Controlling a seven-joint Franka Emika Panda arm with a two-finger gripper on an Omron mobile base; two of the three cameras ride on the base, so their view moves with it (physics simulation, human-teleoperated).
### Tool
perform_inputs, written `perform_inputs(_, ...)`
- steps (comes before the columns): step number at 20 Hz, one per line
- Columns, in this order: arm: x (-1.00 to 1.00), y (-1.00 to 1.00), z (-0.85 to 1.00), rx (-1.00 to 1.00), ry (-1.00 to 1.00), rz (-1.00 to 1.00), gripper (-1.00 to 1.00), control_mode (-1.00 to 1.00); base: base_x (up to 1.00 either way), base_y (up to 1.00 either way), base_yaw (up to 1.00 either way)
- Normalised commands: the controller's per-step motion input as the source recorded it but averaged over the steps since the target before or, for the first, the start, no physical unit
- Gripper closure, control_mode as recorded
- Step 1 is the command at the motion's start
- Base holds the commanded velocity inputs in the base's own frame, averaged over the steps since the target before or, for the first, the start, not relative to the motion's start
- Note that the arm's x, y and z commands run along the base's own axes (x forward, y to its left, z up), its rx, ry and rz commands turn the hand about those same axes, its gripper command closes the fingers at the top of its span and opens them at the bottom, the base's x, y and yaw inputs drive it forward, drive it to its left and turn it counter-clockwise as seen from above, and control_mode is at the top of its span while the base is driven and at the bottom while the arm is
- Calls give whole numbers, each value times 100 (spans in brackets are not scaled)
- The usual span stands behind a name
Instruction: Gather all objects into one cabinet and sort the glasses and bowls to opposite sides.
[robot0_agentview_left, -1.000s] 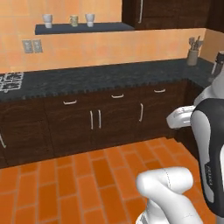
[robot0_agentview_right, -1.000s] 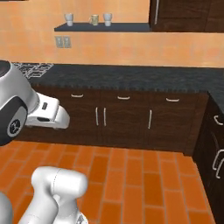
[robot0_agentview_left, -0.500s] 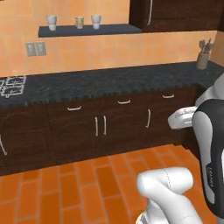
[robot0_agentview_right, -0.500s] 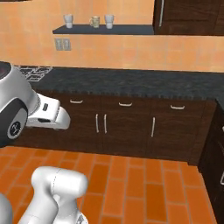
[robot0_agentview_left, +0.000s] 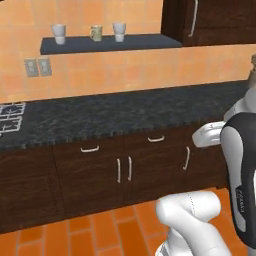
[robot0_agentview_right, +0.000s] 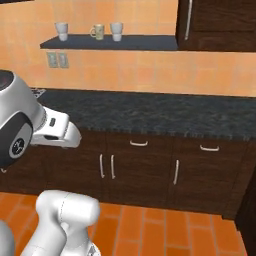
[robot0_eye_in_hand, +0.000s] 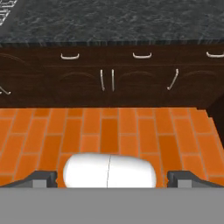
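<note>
Three small cups stand in a row on a thin dark grey wall shelf (robot0_agentview_left: 110, 44): a pale grey-white cup (robot0_agentview_left: 59, 34), a cream speckled cup (robot0_agentview_left: 96, 33) and another pale grey-white cup (robot0_agentview_left: 119, 31). From the right base they appear as the left cup (robot0_agentview_right: 62, 31), middle cup (robot0_agentview_right: 98, 32) and right cup (robot0_agentview_right: 116, 31). The dark brown cabinet (robot0_agentview_left: 215, 20) hangs to the shelf's right, door closed, with a pale handle (robot0_agentview_left: 191, 17). My gripper (robot0_eye_in_hand: 111, 179) is open, pointing down at the orange floor, far from the cups. The wooden bowl and the red cup are out of view.
A dark speckled counter (robot0_agentview_left: 125, 115) runs over brown base cabinets (robot0_agentview_left: 125, 170). Stove grates (robot0_agentview_left: 10, 117) sit at its left end. A wall outlet (robot0_agentview_left: 37, 66) is below the shelf. A utensil holder (robot0_agentview_left: 252, 67) is cut off at the right edge. Orange tiled floor (robot0_eye_in_hand: 109, 127) lies ahead.
The whole picture has shifted and grown: the base has driven closer to the counter. The arm keeps the same pose and the cups stay on the shelf.
</note>
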Motion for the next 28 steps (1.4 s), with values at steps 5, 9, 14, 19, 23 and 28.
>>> perform_inputs(5,0,0,0,0,0,0,-100,100,69,78,-1)
perform_inputs(9,0,0,0,0,0,0,-100,100,37,88,0)
perform_inputs(14,0,0,0,0,0,0,-100,100,58,34,1)
perform_inputs(19,0,0,0,0,0,0,-100,100,70,0,0)
perform_inputs(23,0,0,0,0,0,0,-100,100,54,1,7)
perform_inputs(28,0,0,0,0,0,0,-100,100,58,0,4)
